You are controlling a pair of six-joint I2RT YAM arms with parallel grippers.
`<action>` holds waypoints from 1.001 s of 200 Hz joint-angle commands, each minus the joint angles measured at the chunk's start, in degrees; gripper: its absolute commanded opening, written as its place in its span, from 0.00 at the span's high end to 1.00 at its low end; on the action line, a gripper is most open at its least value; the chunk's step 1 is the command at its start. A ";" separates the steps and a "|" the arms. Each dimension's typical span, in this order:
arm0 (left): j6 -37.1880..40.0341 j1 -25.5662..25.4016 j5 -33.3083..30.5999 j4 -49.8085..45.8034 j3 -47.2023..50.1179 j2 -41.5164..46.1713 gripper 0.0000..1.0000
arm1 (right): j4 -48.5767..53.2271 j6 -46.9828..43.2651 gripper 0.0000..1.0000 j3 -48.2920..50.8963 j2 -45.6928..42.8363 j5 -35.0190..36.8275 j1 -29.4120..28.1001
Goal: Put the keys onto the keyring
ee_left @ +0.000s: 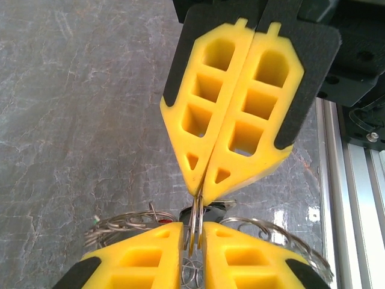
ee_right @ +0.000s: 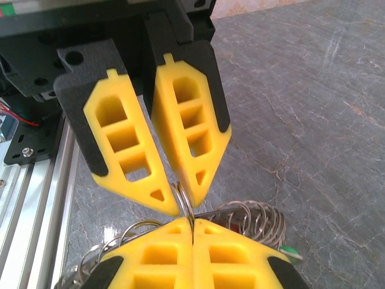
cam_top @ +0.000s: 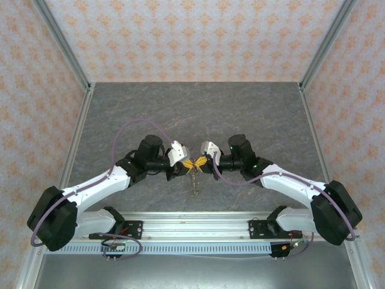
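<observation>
Both grippers meet tip to tip over the middle of the table. My right gripper (cam_top: 203, 161) (ee_right: 192, 221) (ee_left: 200, 192) is shut on the keyring's (ee_right: 185, 195) thin double wire. My left gripper (cam_top: 187, 164) (ee_left: 192, 226) (ee_right: 182, 208) stands slightly open, with that same wire (ee_left: 197, 217) loose in the gap between its yellow fingers. Coiled wire loops (ee_right: 258, 217) spread out to both sides behind the fingers. Of the keys, a green head (ee_right: 289, 250) (ee_left: 94, 221), a red head (ee_left: 159, 221) and a black head (ee_left: 218, 214) peek out. A strand (cam_top: 194, 180) hangs below the grippers.
The grey marbled table (cam_top: 198, 108) stretches away beyond the grippers. An aluminium rail (cam_top: 192, 232) (ee_left: 355, 180) (ee_right: 30, 192) runs along the near edge behind the arm bases. Patterned walls and metal posts (cam_top: 69, 54) close in the sides and back.
</observation>
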State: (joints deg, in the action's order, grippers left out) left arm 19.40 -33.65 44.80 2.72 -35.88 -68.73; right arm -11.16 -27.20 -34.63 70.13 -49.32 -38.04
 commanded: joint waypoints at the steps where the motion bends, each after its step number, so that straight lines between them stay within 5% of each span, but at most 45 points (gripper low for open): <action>1: 2.62 -0.46 0.67 -3.60 -2.89 -1.59 0.84 | -1.80 -0.57 1.00 -2.51 -0.74 -0.69 -0.10; 49: 3.27 -0.89 0.87 -3.77 -3.58 -2.52 1.00 | -1.24 -1.00 1.00 -2.82 -0.32 0.11 -0.63; 84: 1.50 -0.89 -1.10 -0.21 -1.83 -0.30 1.00 | 0.50 -1.98 0.99 -1.07 -1.40 4.01 -0.63; 122: -1.24 -0.80 0.35 4.35 -0.03 0.73 1.00 | -0.01 0.43 0.87 2.55 -2.01 7.62 0.31; 200: -3.31 -0.81 4.57 6.49 -1.20 -1.85 1.00 | -6.55 4.96 0.90 5.66 -2.80 7.54 0.60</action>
State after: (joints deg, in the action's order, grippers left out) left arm 17.30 -34.04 47.05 5.63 -35.83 -70.13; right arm -13.89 -23.59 -29.61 69.04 -43.29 -37.67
